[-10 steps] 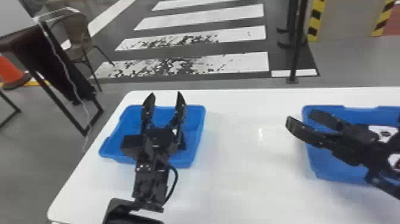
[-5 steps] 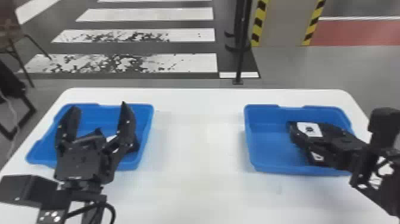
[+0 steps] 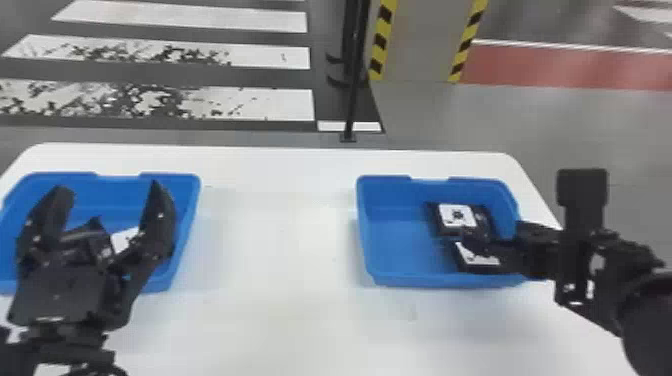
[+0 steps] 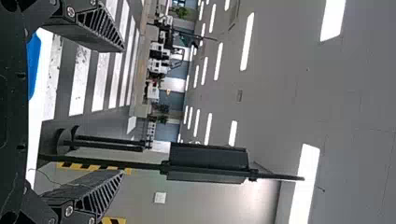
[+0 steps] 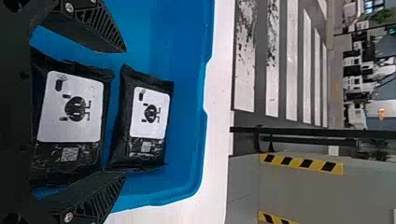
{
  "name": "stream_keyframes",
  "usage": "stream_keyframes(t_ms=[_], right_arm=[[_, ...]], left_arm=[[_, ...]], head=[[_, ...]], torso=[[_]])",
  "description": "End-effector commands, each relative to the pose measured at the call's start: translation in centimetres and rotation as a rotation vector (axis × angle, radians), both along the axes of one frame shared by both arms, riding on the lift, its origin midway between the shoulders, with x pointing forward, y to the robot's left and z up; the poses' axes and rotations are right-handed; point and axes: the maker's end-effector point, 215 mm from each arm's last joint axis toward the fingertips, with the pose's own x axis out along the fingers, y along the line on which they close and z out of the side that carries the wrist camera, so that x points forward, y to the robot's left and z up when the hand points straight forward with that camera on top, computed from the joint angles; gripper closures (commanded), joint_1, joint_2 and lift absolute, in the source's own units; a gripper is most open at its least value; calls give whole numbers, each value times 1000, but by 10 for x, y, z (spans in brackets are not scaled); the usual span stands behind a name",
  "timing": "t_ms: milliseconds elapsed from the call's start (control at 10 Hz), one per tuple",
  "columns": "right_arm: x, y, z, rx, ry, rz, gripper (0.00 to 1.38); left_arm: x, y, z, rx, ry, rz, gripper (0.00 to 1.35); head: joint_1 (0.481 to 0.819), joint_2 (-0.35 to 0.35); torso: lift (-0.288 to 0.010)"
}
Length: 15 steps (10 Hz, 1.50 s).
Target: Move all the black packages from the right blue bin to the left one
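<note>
At right blue bin [image 3: 405, 250] | right end effector [image 3: 472, 242]: spread, over black packages [image 5: 147, 112] | left end effector [image 3: 110, 187]: spread

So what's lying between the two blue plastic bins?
In the head view, a bare stretch of white tabletop lies between the left blue bin and the right blue bin.

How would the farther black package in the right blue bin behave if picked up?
The farther black package would probably flex at its edges, since its wrapping looks creased. Its glossy plastic might feel slightly slippery. Lying flat, it seems unlikely to roll.
</note>
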Motion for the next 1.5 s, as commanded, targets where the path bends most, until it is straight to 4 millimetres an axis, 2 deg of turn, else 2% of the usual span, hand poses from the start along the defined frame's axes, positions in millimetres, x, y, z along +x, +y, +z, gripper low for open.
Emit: stream_keyframes(t_ms=[0, 400, 800, 900, 1000, 1200, 1400], right_arm=[[-3, 3, -13, 13, 49, 0, 91], [-8, 14, -33, 5, 136, 3, 91], [-17, 3, -42, -34, 177, -32, 104], [-20, 2, -47, -33, 194, -39, 148], [-25, 1, -54, -31, 220, -45, 256], [-30, 9, -63, 2, 259, -34, 753], [-31, 18, -65, 32, 267, -17, 1105]], left_arm=[[0, 0, -1, 2, 3, 0, 148], [2, 0, -5, 3, 17, -1, 150], [1, 4, -11, -2, 33, 5, 151], [1, 5, -13, -1, 40, 7, 156], [1, 4, -12, -3, 38, 6, 156], [1, 5, -12, -2, 38, 7, 157], [1, 4, -12, -3, 38, 4, 157]], head=[[695, -116], [695, -104], [695, -107], [695, -108], [695, -111], [695, -113], [695, -105]], torso=[[-183], [-183], [-183], [-183], [-183], [-183], [-183]])
